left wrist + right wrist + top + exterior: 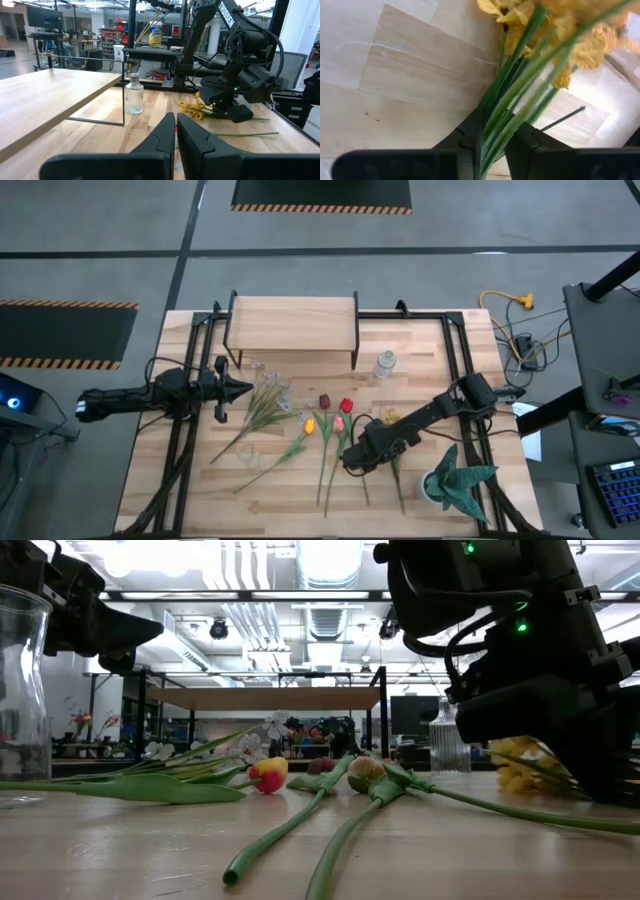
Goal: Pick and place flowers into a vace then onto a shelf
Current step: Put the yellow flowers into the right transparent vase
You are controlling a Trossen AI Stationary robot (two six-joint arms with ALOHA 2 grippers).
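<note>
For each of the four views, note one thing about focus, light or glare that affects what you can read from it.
High view: even light, soft shadows under the shelf. Low view: bright ceiling lights, the right gripper a dark backlit mass, near stems soft. Left wrist view: the left gripper close and dark, the glass bottle sharp. Right wrist view: the yellow bunch blurred, pale glare on the table.

Right gripper [492, 145] clamped; left gripper [176, 131] closed, idle.

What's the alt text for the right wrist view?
The right tool is shut on the green stems of the yellow-bloomed bunch, whose blooms fan out ahead of its dark fingers. Light wooden tabletop lies beneath.
</note>
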